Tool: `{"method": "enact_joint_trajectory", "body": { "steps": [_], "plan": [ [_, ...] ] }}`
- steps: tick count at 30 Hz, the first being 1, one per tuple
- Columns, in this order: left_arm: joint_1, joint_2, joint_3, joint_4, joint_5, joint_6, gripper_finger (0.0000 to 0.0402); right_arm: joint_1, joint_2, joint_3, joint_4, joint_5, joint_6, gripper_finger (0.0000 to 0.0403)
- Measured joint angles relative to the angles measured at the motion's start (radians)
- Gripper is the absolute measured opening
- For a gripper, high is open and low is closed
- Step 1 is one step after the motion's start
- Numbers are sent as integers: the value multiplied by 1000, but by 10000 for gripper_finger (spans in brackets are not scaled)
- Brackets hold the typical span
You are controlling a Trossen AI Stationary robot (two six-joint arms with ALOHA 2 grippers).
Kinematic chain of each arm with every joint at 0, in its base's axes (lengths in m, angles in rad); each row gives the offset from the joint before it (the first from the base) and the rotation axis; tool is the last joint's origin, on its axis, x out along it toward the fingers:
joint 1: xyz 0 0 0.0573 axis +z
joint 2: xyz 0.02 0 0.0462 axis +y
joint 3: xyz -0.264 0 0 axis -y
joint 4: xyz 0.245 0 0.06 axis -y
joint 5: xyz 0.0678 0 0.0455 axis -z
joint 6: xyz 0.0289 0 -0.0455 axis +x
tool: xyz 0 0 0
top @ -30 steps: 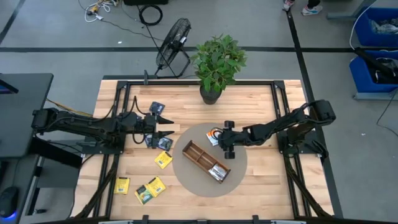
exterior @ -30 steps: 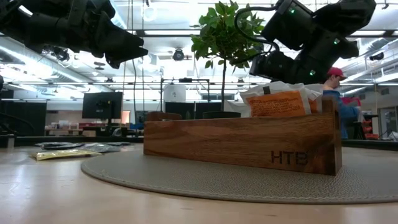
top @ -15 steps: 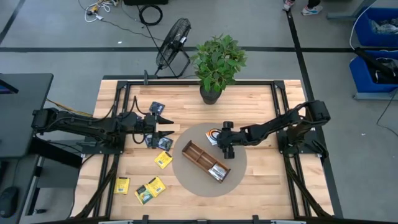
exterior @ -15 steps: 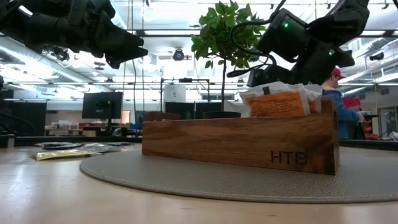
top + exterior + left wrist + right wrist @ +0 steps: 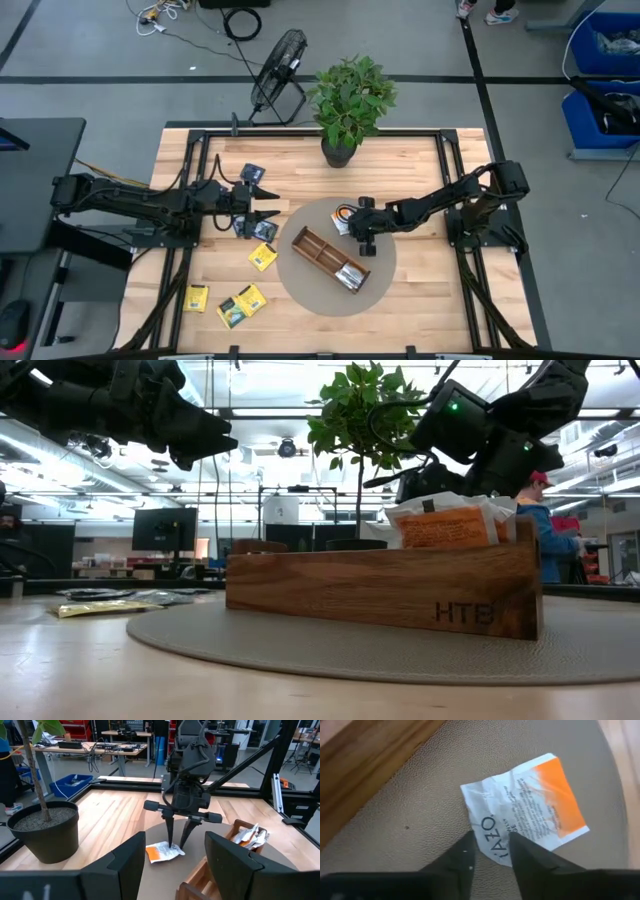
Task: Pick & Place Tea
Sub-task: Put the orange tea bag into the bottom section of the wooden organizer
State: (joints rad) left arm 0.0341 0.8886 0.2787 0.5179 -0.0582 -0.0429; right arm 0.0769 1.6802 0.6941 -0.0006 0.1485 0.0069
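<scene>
An orange-and-white tea sachet (image 5: 525, 812) lies flat on the round grey mat (image 5: 385, 262), beside the wooden tray (image 5: 322, 250). My right gripper (image 5: 491, 842) points down over the sachet's white end, slightly open, one fingertip on each side of that end. More sachets (image 5: 350, 276) stand in the tray's near compartment. Navy sachets (image 5: 252, 173) and yellow ones (image 5: 262, 257) lie on the table's left half. My left gripper (image 5: 272, 206) waits open above the left half, pointing right. My right gripper comes from above, pointing down, with its fingertips (image 5: 170, 844) at the sachet's white end (image 5: 487, 827), which lies flat on the mat. Whether the tips touch the sachet I cannot tell.
A potted plant (image 5: 345, 100) stands at the table's far edge, with a fan (image 5: 280, 70) on the floor behind it. Further yellow sachets (image 5: 240, 305) lie near the near-left corner. A person (image 5: 545, 520) shows in the room beyond.
My right gripper has moved a little down, closer over the orange-and-white sachet. The left arm has kept still.
</scene>
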Motion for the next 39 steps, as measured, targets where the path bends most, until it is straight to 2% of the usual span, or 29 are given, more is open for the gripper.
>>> {"method": "enact_joint_trajectory", "body": {
  "steps": [7,14,18,27,39],
  "plan": [
    [0,0,0,0,0,-6,209,-6,0,-1,-4,2,13,10],
    [0,0,0,0,0,-6,209,4,-7,2,13,8,74,4],
    [0,0,0,0,0,-6,209,17,-22,50,0,12,83,2],
    [0,0,0,-10,0,-5,209,28,-23,153,-163,12,94,1],
    [0,2,0,-15,0,31,209,18,-23,287,-288,0,158,0]
  ]
}}
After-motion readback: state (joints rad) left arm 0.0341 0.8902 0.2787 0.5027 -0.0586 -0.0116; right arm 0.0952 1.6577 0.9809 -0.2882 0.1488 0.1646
